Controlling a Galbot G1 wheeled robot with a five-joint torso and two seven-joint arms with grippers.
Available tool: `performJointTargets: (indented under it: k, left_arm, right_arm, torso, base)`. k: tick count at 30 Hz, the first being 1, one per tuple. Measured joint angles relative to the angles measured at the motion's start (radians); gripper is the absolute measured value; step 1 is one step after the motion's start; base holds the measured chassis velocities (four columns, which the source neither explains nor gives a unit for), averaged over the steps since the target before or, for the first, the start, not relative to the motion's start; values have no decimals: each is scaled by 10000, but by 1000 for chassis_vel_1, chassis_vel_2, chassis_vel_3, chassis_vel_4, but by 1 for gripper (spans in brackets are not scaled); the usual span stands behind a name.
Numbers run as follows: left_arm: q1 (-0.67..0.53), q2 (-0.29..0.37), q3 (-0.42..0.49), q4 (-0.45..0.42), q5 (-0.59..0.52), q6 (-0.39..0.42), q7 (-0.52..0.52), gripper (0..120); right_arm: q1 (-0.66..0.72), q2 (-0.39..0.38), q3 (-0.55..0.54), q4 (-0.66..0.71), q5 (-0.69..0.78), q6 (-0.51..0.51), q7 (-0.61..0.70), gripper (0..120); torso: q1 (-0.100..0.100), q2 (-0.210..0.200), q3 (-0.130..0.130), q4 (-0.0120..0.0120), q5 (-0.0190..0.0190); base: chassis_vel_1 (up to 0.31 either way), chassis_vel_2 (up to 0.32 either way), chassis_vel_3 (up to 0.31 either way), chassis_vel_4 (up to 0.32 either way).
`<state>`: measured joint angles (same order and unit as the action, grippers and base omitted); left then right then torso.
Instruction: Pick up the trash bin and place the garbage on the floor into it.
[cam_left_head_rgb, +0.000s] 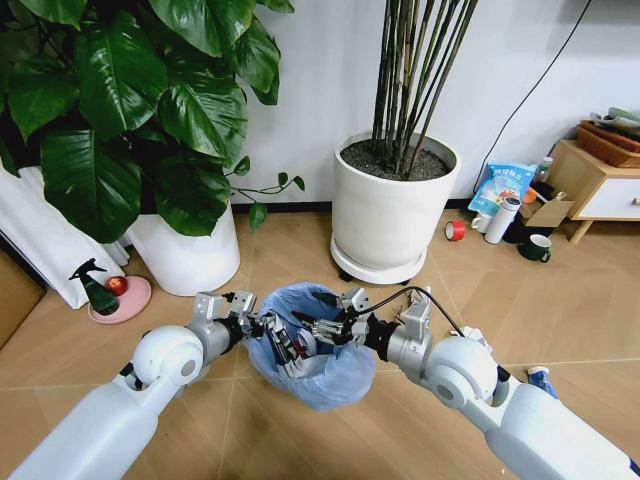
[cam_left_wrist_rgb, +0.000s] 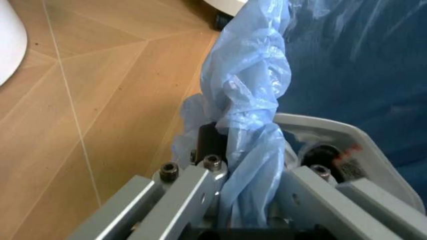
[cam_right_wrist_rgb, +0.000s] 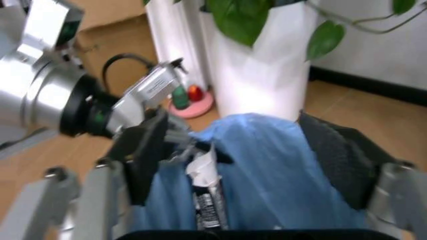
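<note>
Both end effectors over trash bin (cam_left_head_rgb: 318, 370); no writing legible.

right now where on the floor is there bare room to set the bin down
Bare floor lies between the two white pots, and right of the trash bin toward the green mug. Crowded: litter by the wooden cabinet; both grippers at the bin.

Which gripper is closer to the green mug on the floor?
Right. The right gripper is over the trash bin on the side toward the green mug; the left gripper grips the bin's left rim.
</note>
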<state>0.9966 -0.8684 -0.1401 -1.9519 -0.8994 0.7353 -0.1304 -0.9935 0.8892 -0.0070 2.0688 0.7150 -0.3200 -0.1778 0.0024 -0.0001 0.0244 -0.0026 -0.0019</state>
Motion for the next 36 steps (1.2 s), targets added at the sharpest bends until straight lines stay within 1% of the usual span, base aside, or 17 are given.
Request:
performJointTargets:
  k: [1,2,5,6,7,11,13,14,18,20,26,32,36]
  left_arm:
    - [55,-5,-61,-17,3,0,-1,0]
    - [55,-5,-61,-17,3,0,-1,0]
    - [335,-8,-350,-59,81,0,7,0]
    - [454,-7,-476,-86,110,0,9,0]
    - [454,-7,-476,-86,110,0,9,0]
    - [707,-6,-842,-160,170,0,9,0]
    - [751,-6,-917,-185,170,0,10,0]
    - [865,14,-1101,-249,173,0,10,0]
    - [1163,119,-1517,-396,197,0,9,0]
    - [1349,189,-1762,-509,199,0,10,0]
    - [1471,263,-1913,-599,199,0,54,0]
    - [1525,364,-1978,-633,198,0,153,0]
    - [1554,369,-1987,-655,198,0,163,0]
  right_arm:
    - [-53,30,172,0,-53,23,60,81]
    - [-53,30,172,0,-53,23,60,81]
    - [-356,53,925,23,-194,52,149,95]
    - [-493,50,1209,54,-275,81,266,98]
    - [-493,50,1209,54,-275,81,266,98]
    - [-1047,159,2063,100,-550,180,909,100]
    - [-1123,198,2178,94,-616,184,972,100]
    - [-1289,300,2419,31,-803,194,1082,100]
    - [-1545,539,2775,-179,-1138,219,1173,100]
    - [-1963,813,3244,-351,-1494,310,1172,100]
    - [-2657,1229,4055,-535,-1864,453,1095,100]
    - [-2881,1303,4522,-805,-2028,611,838,100]
    - [-2889,1354,4605,-869,-2033,610,803,100]
  torso:
    - [0,0,0,0,0]
    - [0,0,0,0,0]
    - [0,0,0,0,0]
    - [0,0,0,0,0]
    - [0,0,0,0,0]
    - [0,0,0,0,1]
    - [0,0,0,-2,0]
    - [0,0,0,-2,-3]
    - [0,0,0,0,2]
    - [-1,0,0,3,0]
    - [-1,0,-1,-2,-1]
    - [-1,0,0,0,-1]
    - [-1,0,0,1,-2]
  base:
    - [0,0,0,0]
    - [0,0,0,0]
    - [0,0,0,0]
    - [0,0,0,0]
    - [0,0,0,0]
    - [0,0,0,0]
    - [0,0,0,0]
    - [0,0,0,0]
    - [0,0,0,0]
    - [0,0,0,0]
    - [0,0,0,0]
    - [0,0,0,0]
    - [0,0,0,0]
